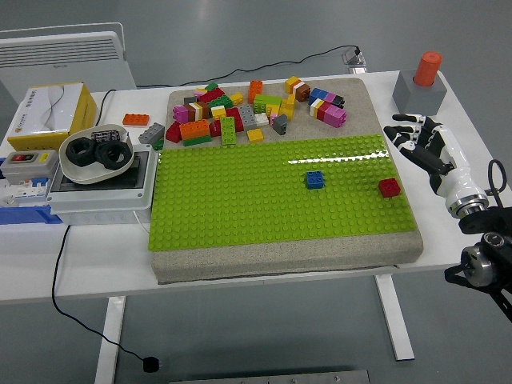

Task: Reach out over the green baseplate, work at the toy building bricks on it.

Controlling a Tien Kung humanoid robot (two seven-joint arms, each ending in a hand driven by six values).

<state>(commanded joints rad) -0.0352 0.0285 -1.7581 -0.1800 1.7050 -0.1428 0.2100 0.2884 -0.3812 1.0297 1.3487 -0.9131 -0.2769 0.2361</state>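
Right hand hovers over the bench just off the right edge of the green baseplate, near that plate's far right corner; fingers spread and relaxed, holding nothing, tips pointing left toward the plate. Green baseplate lies on a grey pad at mid-bench. Two bricks are seated on the plate: a red brick close to the plate's right edge, nearer the bench's front than the hand and slightly left of it, not touching it; a blue brick further left, right of the plate's centre, well apart from the hand. Loose brick pile sits on the pad along the plate's far edge. Grey block with orange-red cap stands at the bench's far right corner, beyond the hand.
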